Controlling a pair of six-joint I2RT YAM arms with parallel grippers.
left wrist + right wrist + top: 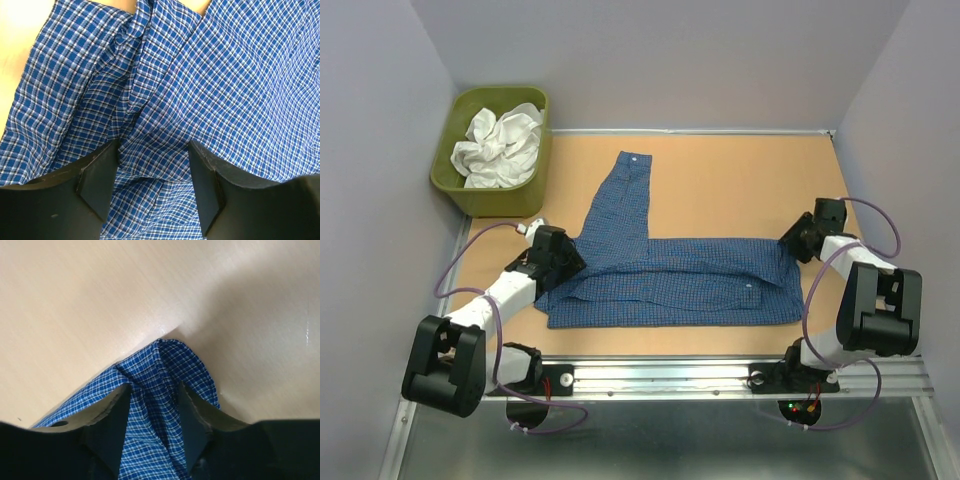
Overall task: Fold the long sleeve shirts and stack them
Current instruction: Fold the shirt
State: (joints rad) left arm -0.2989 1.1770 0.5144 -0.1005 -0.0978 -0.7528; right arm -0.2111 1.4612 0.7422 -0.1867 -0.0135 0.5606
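Observation:
The dark blue checked shirt (680,280) lies flat on the table, folded into a long band, with one sleeve (628,195) reaching toward the back. My left gripper (563,258) is at the shirt's left end, its fingers (97,177) part open around a bunched fold of checked cloth (150,150). My right gripper (796,240) is at the shirt's right end, closing on its corner (160,390), which rests on the table. The white garment (500,145) lies crumpled in the tub.
The olive-green tub (470,190) stands at the back left corner of the tan table (740,180). Grey walls close in the left, back and right sides. A metal rail (720,370) runs along the near edge.

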